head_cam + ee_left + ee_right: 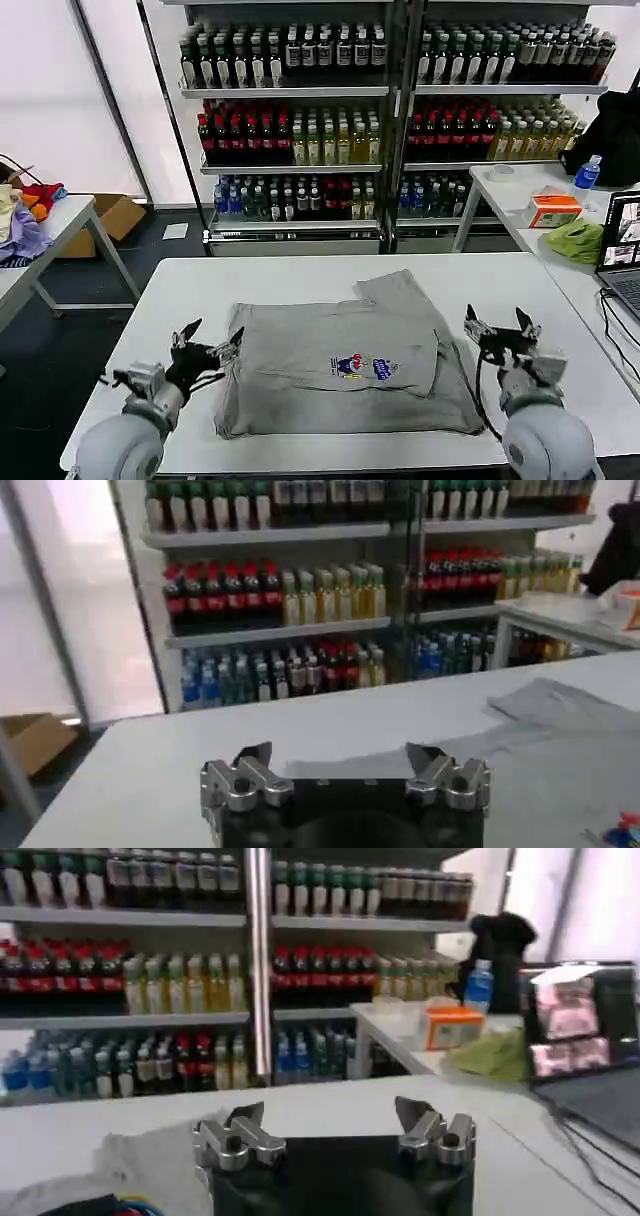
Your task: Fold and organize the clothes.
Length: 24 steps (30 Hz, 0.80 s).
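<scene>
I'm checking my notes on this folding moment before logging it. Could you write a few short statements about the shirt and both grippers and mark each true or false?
1. The light grey cotton T-shirt lies partly folded on the white table. True.
2. The left gripper is clamped on the shirt. False: it is open at the shirt's left edge.
3. The right gripper is open beside the shirt. True.
4. The printed chest logo is hidden. False: it faces up.

T-shirt [340, 365] logo — perhaps lettering — unreadable.

T-shirt [340, 365]: matt grey cloth | table [300, 275]: smooth white | tool [345, 770]: metal fingers
</scene>
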Motion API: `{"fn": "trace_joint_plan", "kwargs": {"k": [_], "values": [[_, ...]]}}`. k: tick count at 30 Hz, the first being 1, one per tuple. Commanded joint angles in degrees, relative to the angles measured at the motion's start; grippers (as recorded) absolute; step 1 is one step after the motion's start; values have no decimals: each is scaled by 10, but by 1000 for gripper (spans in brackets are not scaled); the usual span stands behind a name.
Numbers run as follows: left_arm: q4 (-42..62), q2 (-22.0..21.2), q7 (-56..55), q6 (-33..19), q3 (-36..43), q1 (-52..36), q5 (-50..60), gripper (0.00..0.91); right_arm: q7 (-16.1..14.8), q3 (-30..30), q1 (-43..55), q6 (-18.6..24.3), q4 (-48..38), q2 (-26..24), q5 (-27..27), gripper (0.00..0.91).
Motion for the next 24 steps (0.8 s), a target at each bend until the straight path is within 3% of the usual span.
{"fn": "trace_joint_plan", "kwargs": {"k": [1, 4, 12, 24], "values": [[213, 36, 43, 3, 121, -238, -73, 907, -94, -126, 194, 0, -190, -53, 31, 907], [259, 16, 47, -1, 134, -258, -71, 907, -126, -153, 224, 0, -234, -46, 9, 907], [343, -29, 44, -4, 153, -296, -48, 907, -108, -175, 281, 1, -349, 30, -19, 907], [365, -42, 39, 2, 149, -291, -32, 907, -129, -178, 338, 2, -466, 104, -38, 907]]}}
